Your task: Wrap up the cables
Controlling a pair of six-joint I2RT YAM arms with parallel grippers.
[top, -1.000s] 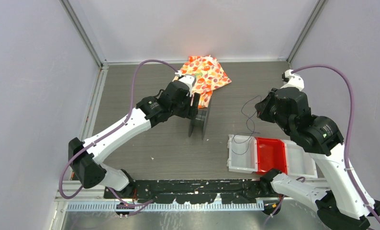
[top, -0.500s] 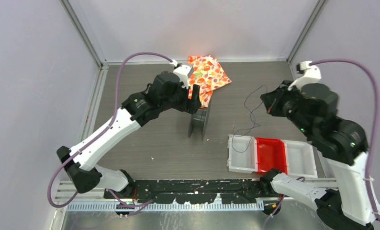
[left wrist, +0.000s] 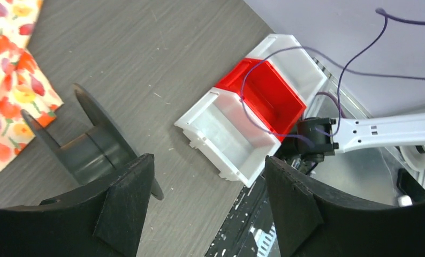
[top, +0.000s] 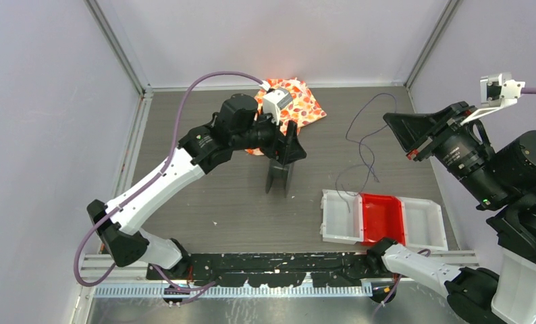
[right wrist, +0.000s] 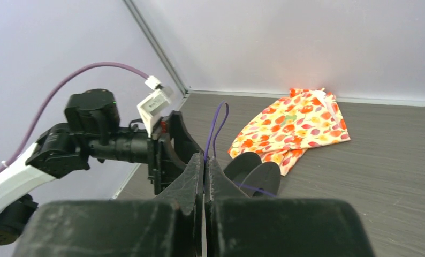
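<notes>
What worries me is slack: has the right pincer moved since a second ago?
Yes. The right pincer shifted right and toward the back wall, away from the bins.

No readable text, labels, numbers or signs in any view.

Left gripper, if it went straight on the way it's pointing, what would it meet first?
The left gripper likely meets the white bin first, or the table just before it; depth is unclear.
</notes>
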